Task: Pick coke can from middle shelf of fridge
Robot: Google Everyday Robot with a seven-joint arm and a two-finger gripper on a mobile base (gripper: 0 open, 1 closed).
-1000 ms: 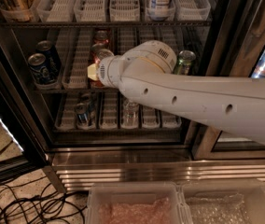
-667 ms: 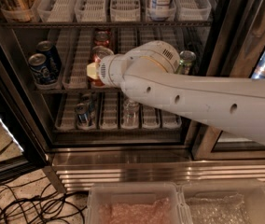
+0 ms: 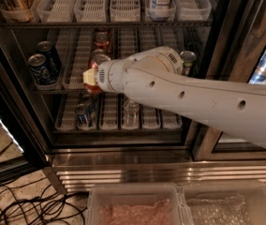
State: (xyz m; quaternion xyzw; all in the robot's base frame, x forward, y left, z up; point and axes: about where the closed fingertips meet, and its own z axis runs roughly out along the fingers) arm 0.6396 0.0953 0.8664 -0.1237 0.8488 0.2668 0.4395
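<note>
The fridge [image 3: 137, 170] stands open in front of me. Three red coke cans stand in one lane of the middle shelf [image 3: 78, 55]: the front coke can [image 3: 99, 59] and two more behind it. My gripper [image 3: 91, 77], at the end of the white arm [image 3: 194, 102], is inside the fridge at the front coke can, covering its lower part. Whether it holds the can does not show.
Two blue cans [image 3: 42, 68] stand at the left of the middle shelf, a green can [image 3: 187, 60] at its right. The lower shelf holds a can [image 3: 82, 115] and a clear container [image 3: 129, 114]. Plastic bins [image 3: 137, 205] and cables [image 3: 25, 205] lie on the floor.
The arm and gripper have shifted only slightly at the front coke can. The front can has moved slightly forward; the other cans have not moved.
</note>
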